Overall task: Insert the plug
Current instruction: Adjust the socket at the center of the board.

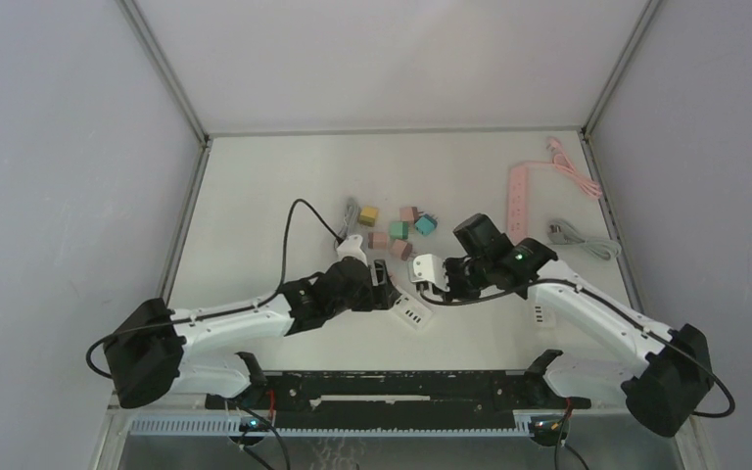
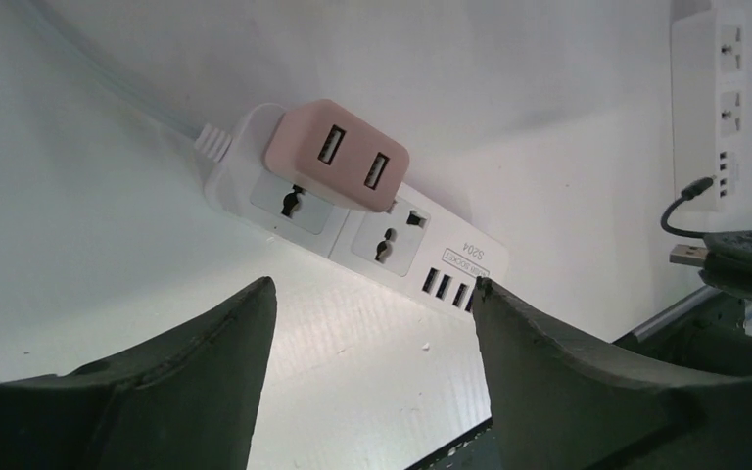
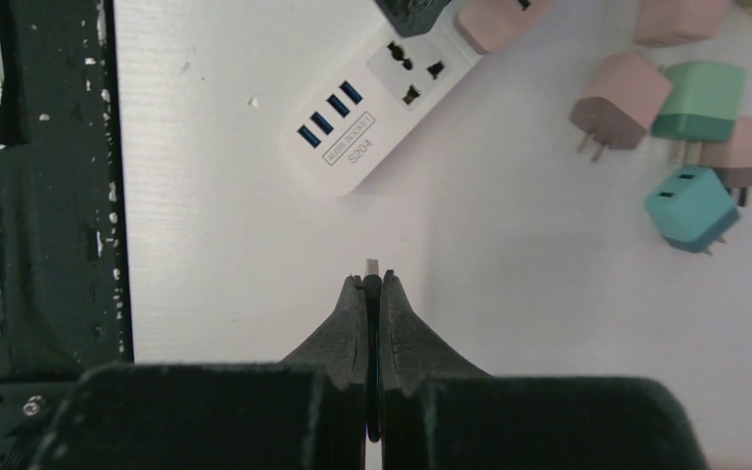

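Right gripper (image 3: 370, 280): pinching USB plug (image 3: 371, 264), lower centre. Left gripper (image 2: 372, 294): spread, empty. Risk: shallow pinch could let plug pivot against power strip (image 3: 392, 88), upper centre.

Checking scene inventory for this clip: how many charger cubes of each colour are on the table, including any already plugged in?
Pink cubes: 4, one plugged into the white power strip
Green cube: 1
Teal cube: 1
Yellow cube: 1
Total: 7
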Action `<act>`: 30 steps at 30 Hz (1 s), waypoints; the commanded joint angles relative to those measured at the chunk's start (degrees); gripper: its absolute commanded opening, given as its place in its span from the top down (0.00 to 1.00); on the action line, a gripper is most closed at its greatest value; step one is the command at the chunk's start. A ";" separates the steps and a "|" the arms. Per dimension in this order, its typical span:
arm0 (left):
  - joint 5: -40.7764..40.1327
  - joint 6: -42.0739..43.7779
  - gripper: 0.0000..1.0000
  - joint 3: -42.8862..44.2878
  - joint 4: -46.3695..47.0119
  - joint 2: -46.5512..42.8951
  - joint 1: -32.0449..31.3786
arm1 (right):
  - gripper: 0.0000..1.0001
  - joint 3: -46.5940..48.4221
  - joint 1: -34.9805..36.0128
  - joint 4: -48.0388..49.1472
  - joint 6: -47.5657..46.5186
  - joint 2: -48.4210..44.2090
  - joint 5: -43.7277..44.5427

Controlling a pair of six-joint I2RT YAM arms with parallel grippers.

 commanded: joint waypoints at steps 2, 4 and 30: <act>-8.71 -7.17 0.19 7.76 -8.13 4.58 -3.26 | 1.00 -3.14 -1.45 8.15 4.43 -6.10 2.55; -9.74 -9.12 0.17 10.49 -10.81 7.51 -3.91 | 1.00 -4.40 -1.87 8.72 4.92 -7.51 2.83; -15.77 -18.14 0.10 33.64 -33.19 31.94 -5.32 | 1.00 -11.36 -6.37 12.86 5.49 -15.36 -2.47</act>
